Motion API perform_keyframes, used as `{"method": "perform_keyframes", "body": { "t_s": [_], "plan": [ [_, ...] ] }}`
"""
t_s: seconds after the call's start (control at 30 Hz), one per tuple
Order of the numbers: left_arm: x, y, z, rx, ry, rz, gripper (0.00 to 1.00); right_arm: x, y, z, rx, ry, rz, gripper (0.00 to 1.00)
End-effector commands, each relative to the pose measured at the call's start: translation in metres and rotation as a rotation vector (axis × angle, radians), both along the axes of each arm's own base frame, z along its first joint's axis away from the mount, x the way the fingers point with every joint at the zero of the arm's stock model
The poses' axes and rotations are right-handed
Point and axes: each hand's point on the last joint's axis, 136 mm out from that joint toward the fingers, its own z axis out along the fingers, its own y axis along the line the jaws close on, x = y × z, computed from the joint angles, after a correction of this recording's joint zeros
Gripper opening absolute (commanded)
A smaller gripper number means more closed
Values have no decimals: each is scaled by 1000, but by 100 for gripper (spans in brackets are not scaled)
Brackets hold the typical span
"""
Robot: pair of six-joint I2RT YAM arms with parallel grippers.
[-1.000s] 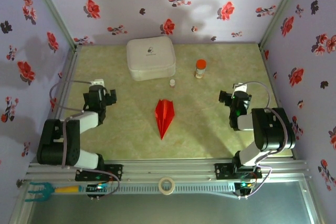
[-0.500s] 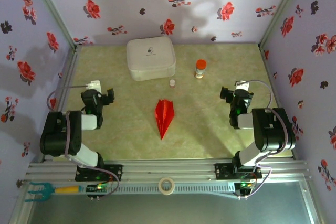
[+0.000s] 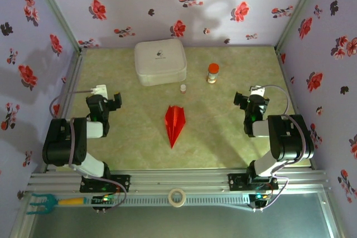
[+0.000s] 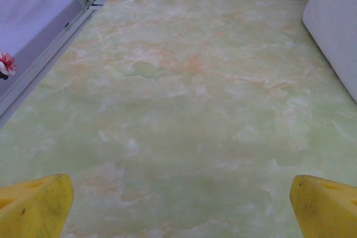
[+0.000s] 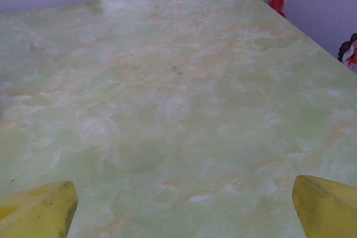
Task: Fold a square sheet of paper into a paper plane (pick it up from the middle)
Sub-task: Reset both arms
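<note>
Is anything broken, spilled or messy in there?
Nothing stands out. The red paper plane lies neatly folded in the middle, with its tip toward the near edge. The white case lies flat and the orange-capped bottle stands upright at the back. Nothing is spilled.

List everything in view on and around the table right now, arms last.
paper plane: one, bright red, mid-table, nose toward the arms.
white case: one, white, far side, left of centre.
bottle: one, orange cap, right of the case.
small vial: one, pale, between the case and the plane.
tape roll: one, whitish, on the front rail.
tool: one, teal head, yellow handle, at the rail's left end.
table: one, green marbled.
left gripper: one, yellow fingers, open, above bare table.
right gripper: one, yellow fingers, open, above bare table.
</note>
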Motion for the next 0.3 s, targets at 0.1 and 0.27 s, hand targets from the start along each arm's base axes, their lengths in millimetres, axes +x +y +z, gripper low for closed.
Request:
{"method": "perform_keyframes", "body": {
  "t_s": [0.1, 0.27],
  "plan": [
    [4, 0, 8, 14, -34, -13, 100, 5, -5, 10, 6, -30, -28, 99],
    [4, 0, 9, 14, -35, -12, 100, 6, -2, 10, 7, -30, -14, 99]
  ]
}}
